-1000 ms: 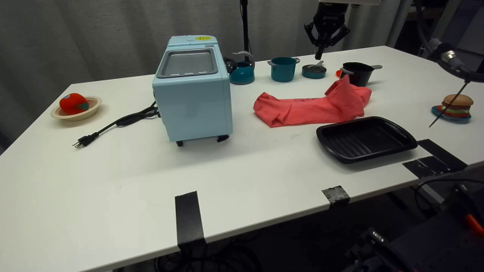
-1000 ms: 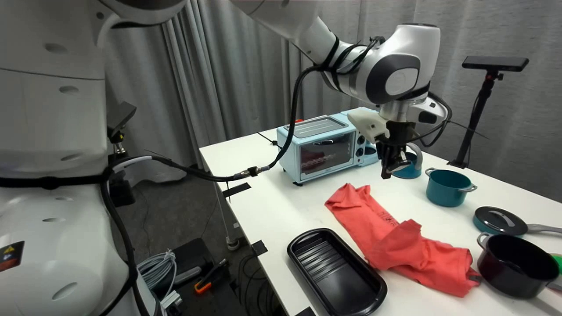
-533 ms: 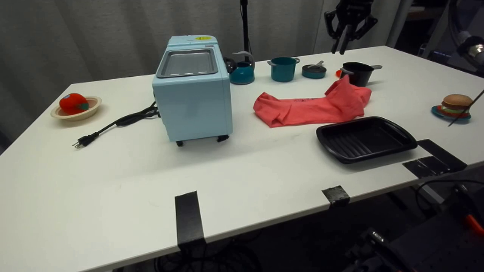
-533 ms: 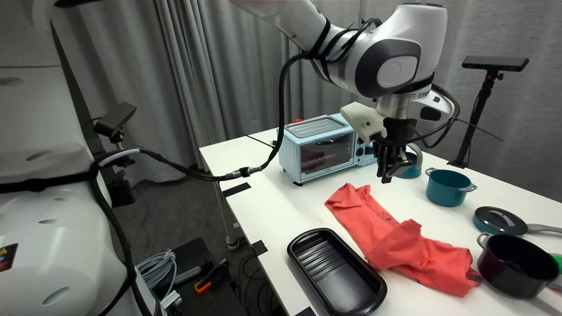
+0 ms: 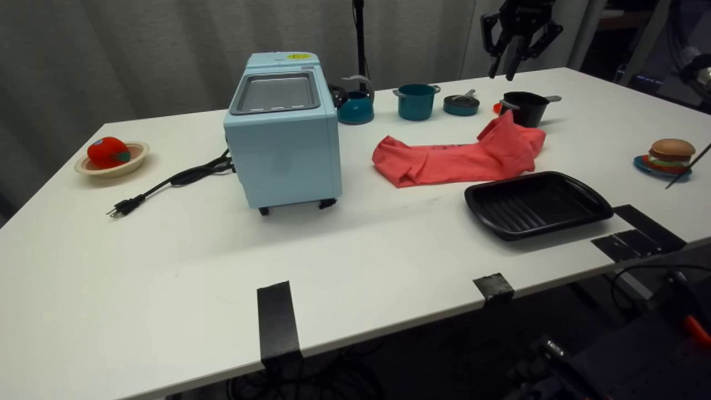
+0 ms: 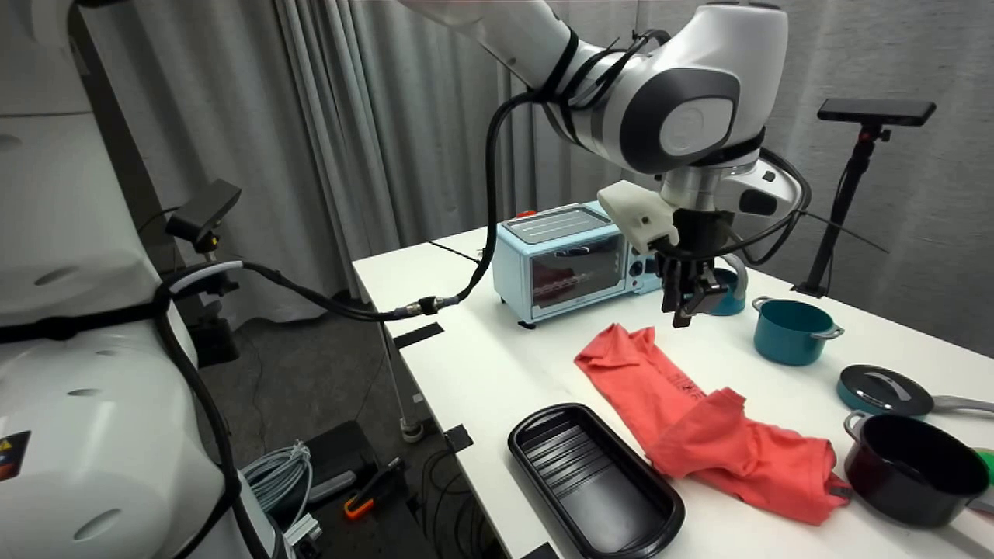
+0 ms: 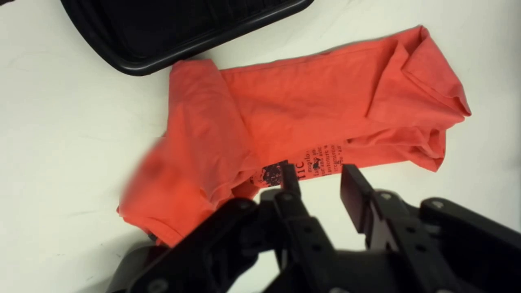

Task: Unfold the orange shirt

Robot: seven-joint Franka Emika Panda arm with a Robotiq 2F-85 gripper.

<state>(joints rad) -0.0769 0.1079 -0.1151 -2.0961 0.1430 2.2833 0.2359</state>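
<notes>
Arm [image 6: 516, 46]: white, reaching out over the table [image 5: 166, 278]; its wrist bends so that its end points down; a black cable [image 6: 491, 171] droops from the forearm in a long loop;
Gripper [image 7: 317, 173]: spread, pointing down; its fingers [image 7: 355, 199] stand apart, and print on the orange shirt [image 7: 309, 101] and a patch of the table show through the gap; in both exterior views it hangs well above the table;
Orange shirt: on the table, in a long folded strip; one end is turned over on itself, the other is twisted and bunched; lettering shows along one long edge;
Black tray [image 6: 613, 505]: along the shirt's other long side; its rim comes up to the shirt, though whether the two touch is hard to tell;
Dark pot [image 6: 885, 497]: just beside the bunched end, in the way on that side; a lidded pan [image 6: 885, 388] stands next to it, a teal pot [image 6: 784, 345] farther along the table;
Toaster oven [image 6: 578, 268]: pale blue, near the turned-over end; a kettle [image 5: 356, 111] stands just beside it, and a power cord [image 5: 194, 175] trails from behind it across the table;
Burger [image 5: 671, 147]: on a blue plate [image 5: 640, 163], well apart from the shirt;
Tomato [image 5: 105, 155]: red, in a shallow bowl [image 5: 114, 173] past the toaster oven.
</notes>
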